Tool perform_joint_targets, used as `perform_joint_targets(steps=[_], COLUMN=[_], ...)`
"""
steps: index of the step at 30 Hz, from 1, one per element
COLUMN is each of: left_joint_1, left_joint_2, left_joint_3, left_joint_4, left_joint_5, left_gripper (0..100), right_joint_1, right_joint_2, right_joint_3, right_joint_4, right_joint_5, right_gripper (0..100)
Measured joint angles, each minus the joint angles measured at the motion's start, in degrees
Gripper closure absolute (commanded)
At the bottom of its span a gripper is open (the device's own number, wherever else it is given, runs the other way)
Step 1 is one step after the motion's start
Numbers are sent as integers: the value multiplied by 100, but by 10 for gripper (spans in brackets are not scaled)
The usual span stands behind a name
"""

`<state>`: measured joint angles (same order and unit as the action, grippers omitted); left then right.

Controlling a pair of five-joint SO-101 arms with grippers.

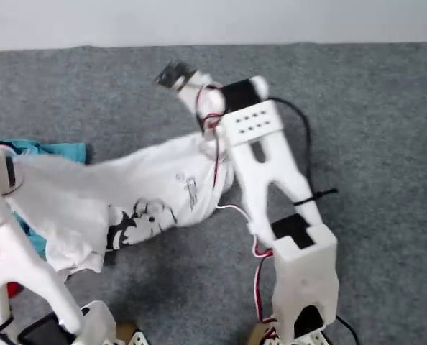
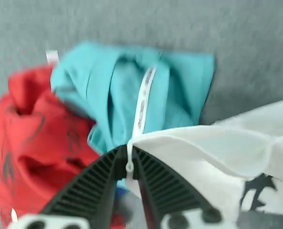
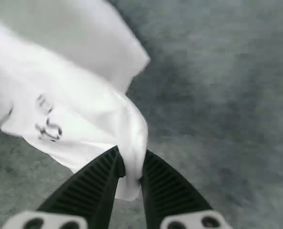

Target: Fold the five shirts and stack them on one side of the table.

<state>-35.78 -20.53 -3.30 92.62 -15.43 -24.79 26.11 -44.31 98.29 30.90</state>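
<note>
Item: white printed cotton shirt [image 1: 149,190], held at both ends over the grey felt-covered bench [image 1: 386,108].
High view: the shirt's long axis runs arm to arm across the bench. Left wrist view: left gripper [image 2: 130,160] clamped on a white hem; crumpled teal shirt [image 2: 132,90] and crumpled red shirt [image 2: 32,138] lie just beyond. Right wrist view: right gripper [image 3: 131,164] pinching the opposite edge, cloth trailing away from it.

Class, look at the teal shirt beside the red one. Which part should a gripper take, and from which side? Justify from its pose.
On the teal shirt, probably the free corner that sticks out over bare table, approached from that open side. Elsewhere the red shirt crowds it, and the white shirt, pinched in the left gripper, overlaps it.
</note>
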Motion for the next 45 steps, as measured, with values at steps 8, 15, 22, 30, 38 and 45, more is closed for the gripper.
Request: perform_joint_targets(steps=[8,15,22,30,38,45], left_joint_1=[1108,1495,1644,1960,1714,1697], left_joint_2=[-9,396,607,624,484,0], left_joint_3=[-818,-1284,-2840,-3270,-985,1020], left_joint_4=[-1336,-3112,-2725,105,651,659], left_joint_5=[1011,1152,1152,0,-1284,-2048], left_gripper=[995,995,995,995,995,995], right_joint_1=[870,1204,1240,1248,1108,1020], right_joint_2=[-264,-264,-273,-299,-1275,-2435], right_joint_3=[-1169,-1943,-3147,-3314,-123,2602], right_joint_4=[-343,-870,-615,229,237,237], right_joint_5=[0,0,0,88,659,677], right_gripper=[988,988,988,988,988,988])
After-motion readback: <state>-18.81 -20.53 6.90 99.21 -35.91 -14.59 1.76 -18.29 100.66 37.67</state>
